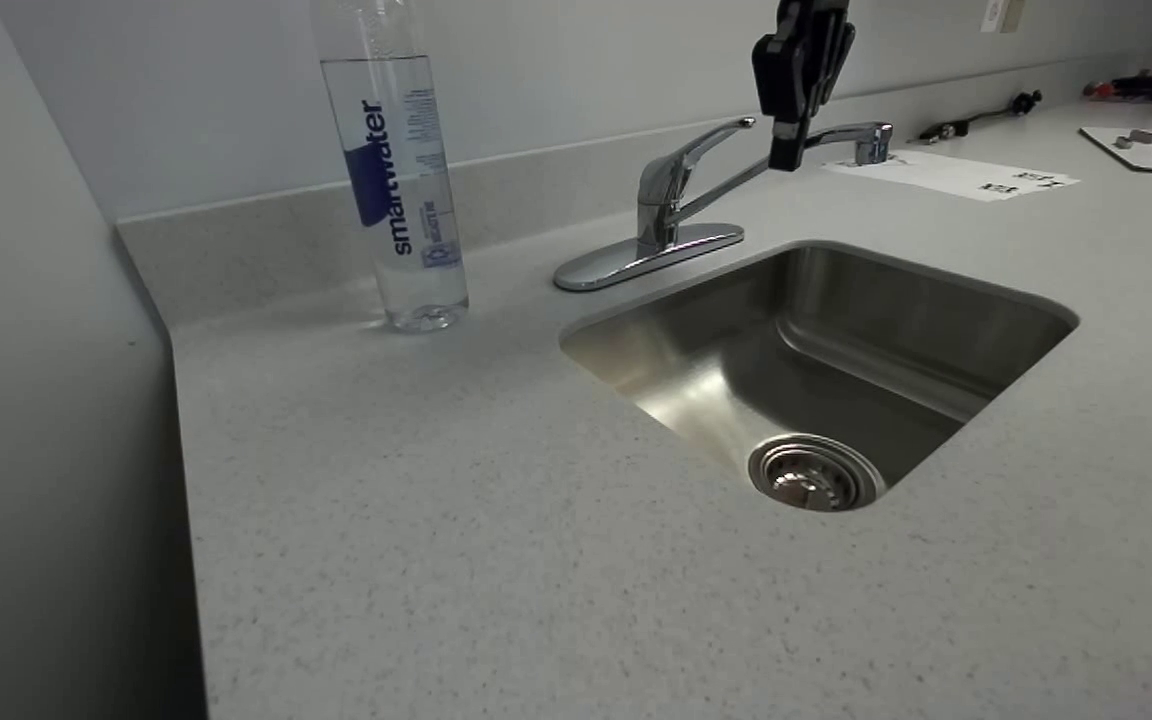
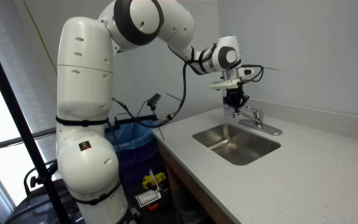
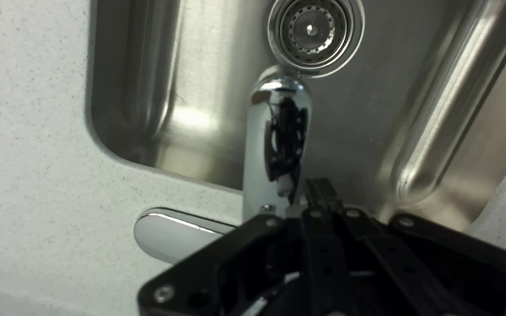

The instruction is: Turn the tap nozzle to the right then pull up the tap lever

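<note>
The chrome tap nozzle (image 1: 872, 146) reaches out from the tap body; it also shows in an exterior view (image 2: 247, 115). In the wrist view the nozzle (image 3: 259, 140) points over the sink toward the drain. The tap lever (image 1: 706, 146) slants up above it, also in an exterior view (image 2: 257, 111); in the wrist view my gripper seems to hide it. My gripper (image 1: 791, 150) points down, fingertips together, with nothing between them. It is close beside the nozzle's outer half (image 3: 321, 191), also in an exterior view (image 2: 236, 109). I cannot tell whether they touch.
The steel sink (image 1: 726, 395) lies in front of the tap. The tap's base plate (image 1: 626, 262) sits between sink and backsplash. A tall water bottle (image 1: 391, 190) stands on the counter (image 1: 436, 480) near the corner. White paper (image 1: 946, 176) lies beyond the nozzle tip.
</note>
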Motion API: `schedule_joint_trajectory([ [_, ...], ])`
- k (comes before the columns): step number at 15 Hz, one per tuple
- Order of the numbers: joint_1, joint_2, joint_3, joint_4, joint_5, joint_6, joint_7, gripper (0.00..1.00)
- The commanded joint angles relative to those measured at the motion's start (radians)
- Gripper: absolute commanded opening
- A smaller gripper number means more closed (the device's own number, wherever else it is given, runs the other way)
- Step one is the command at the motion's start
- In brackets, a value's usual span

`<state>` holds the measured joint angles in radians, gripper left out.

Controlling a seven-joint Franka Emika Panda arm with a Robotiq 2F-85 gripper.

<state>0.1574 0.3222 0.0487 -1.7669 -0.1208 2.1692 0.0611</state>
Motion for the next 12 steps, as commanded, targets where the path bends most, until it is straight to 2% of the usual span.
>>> schedule_joint_trajectory([
  [1,-0.019,-0.043,0.023,-0.037,0.028,0.037,-0.038,0.0],
  [12,-0.018,-0.024,0.017,0.024,0.036,0.072,-0.006,0.0],
])
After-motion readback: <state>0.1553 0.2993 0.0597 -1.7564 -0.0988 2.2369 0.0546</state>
